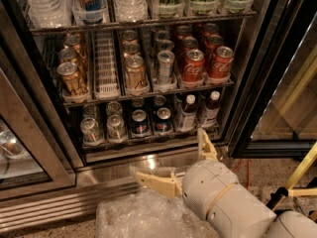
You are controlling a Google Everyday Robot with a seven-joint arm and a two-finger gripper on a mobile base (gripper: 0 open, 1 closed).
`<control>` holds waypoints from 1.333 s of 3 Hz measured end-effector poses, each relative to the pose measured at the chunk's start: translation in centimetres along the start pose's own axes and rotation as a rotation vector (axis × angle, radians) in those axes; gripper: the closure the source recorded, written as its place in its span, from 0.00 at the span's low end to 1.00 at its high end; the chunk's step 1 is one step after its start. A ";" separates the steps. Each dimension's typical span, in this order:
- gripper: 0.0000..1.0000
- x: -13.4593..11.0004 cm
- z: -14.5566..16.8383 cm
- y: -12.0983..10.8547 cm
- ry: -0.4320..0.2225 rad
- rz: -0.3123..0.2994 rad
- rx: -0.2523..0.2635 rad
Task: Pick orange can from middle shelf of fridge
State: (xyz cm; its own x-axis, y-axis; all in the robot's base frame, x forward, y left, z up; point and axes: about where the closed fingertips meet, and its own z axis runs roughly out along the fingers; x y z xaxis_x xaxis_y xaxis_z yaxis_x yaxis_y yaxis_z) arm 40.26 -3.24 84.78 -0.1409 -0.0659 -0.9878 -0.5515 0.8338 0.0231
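The single camera view looks into the tall glass-doored display fridge [34, 138] with black-and-steel frames. On its dark wire middle shelf [148, 94] with white plastic lane dividers, the coppery orange-brown drink can [73, 78] stands upright at the front of the far-left lane. A slim silver can [165, 66] and red Coca-Cola cans [193, 66] stand further right. The robot's pale two-finger gripper [168, 153] hangs low before the fridge's base, its fingers spread wide apart and holding nothing, well below the can.

Tool [179, 162] low at open fridge [250, 78] base; middle shelf [106, 63] front unblocked; upper shelf [143, 23] close overhead.
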 end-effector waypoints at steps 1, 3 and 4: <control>0.00 0.5 0.2 0.1 0.000 0.011 -0.002; 0.00 1.0 0.1 -1.4 0.035 0.006 0.067; 0.00 1.1 0.1 -1.7 0.043 0.005 0.083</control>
State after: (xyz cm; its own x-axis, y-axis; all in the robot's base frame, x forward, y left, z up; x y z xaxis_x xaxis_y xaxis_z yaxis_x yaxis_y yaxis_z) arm 41.10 -4.68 83.61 -0.1798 -0.0835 -0.9802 -0.4812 0.8765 0.0136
